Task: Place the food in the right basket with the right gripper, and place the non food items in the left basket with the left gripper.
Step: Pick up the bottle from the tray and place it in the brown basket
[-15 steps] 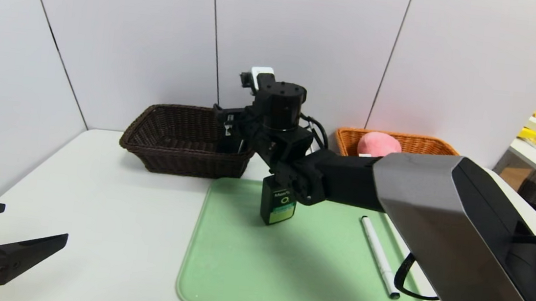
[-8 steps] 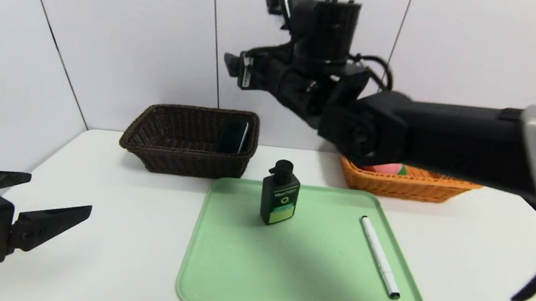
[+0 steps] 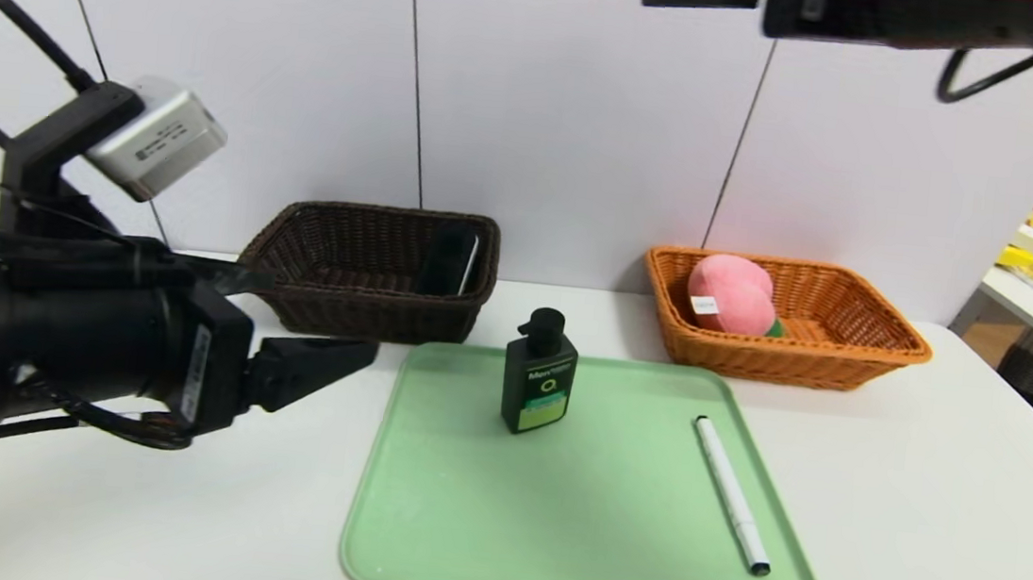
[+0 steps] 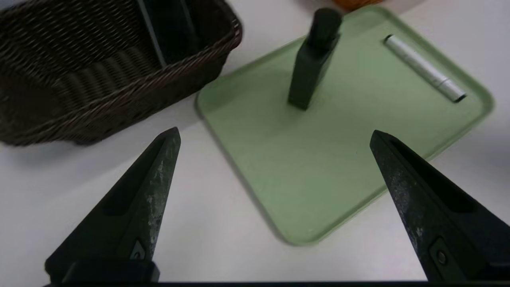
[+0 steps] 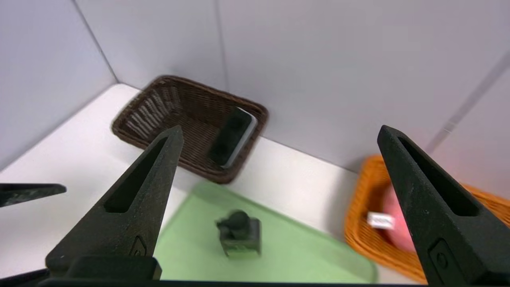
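Left gripper (image 3: 320, 361): jaws spread wide, nothing between them, hovering over bare table just left of the green tray (image 3: 454, 549), aimed toward the tray.

Dark brown basket (image 3: 294, 240), far left of the table: a black smartphone (image 3: 449, 260) leans on its inner right wall. Expect it to be light and stiff; no further handling needed.

Pump bottle (image 3: 539, 372): black, squarish, green label low on the front, standing upright on the tray's far half. You should treat it as rigid, smooth, probably a little slippery, and top-heavy enough to tip if nudged. Take it across the flat body, below the pump head.

Marker pen (image 3: 732, 495): slim, white, dark tip nearest you, lying flat on the tray's right side. Light, hard, prone to roll; pinch across mid-barrel, jaws close to the tray floor.

Orange-tan basket (image 3: 891, 340), far right: the pink plush peach (image 3: 729, 294) rests inside, white tag facing you. Soft, squashy, already placed.

Right gripper (image 5: 279, 139): jaws apart, empty, raised high above the table.
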